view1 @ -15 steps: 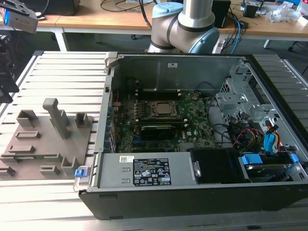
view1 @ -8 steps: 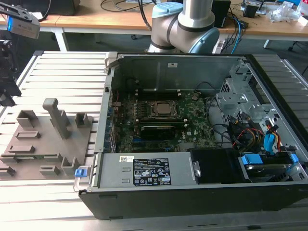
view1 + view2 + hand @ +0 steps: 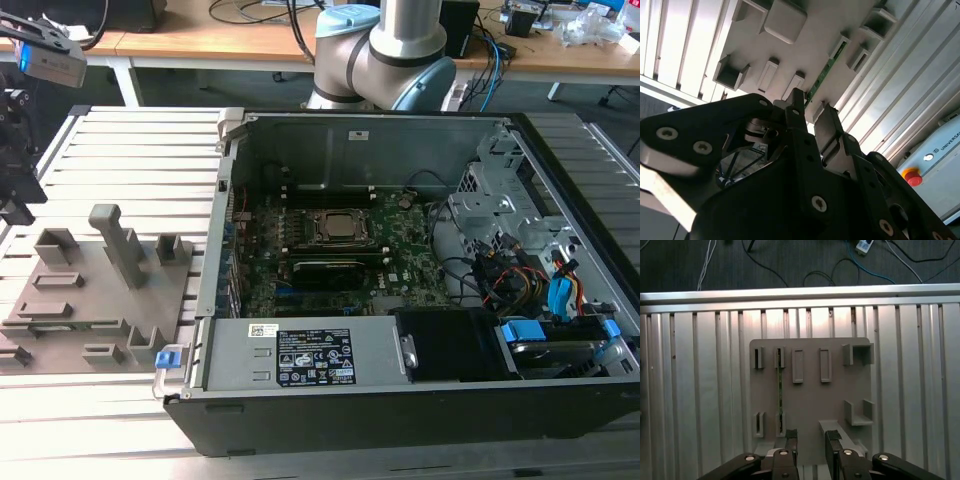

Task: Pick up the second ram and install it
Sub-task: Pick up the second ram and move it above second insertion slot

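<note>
**Gripper [image 3: 811,444] held open over the grey holder [image 3: 810,400]**

Its fingers [image 3: 791,440] are seen spread apart in both wrist views, and nothing is clamped between them. The gripper is hung over one edge of the holder, which is laid flat on a ribbed metal table [image 3: 700,390]. The ram stick [image 3: 779,390], thin and green, is stood on its long edge in the holder, with each end seated in a small slotted block. One end of the stick is lined up close to one finger, but the stick is not gripped. In the exterior view, the holder is placed at the left of an open computer case [image 3: 400,425], inside which a motherboard [image 3: 405,265] is laid flat.
</note>
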Controlling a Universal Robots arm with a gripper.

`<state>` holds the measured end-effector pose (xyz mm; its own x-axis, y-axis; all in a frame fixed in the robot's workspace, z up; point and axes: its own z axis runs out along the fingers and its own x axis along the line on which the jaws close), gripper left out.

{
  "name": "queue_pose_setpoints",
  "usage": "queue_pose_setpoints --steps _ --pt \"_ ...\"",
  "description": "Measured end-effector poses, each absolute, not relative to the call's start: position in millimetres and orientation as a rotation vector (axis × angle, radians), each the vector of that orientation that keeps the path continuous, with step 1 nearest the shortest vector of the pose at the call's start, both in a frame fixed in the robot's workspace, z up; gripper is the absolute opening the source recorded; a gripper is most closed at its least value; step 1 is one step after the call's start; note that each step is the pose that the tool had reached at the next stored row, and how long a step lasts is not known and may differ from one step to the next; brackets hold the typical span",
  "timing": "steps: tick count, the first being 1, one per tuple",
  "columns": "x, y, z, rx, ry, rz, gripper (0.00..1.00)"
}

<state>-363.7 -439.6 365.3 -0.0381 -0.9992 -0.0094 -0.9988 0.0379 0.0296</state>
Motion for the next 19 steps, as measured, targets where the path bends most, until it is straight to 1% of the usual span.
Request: queue_pose_setpoints --steps 19 --pt "-364 -440 351 2.169 -2.253 -0.044 0.36"
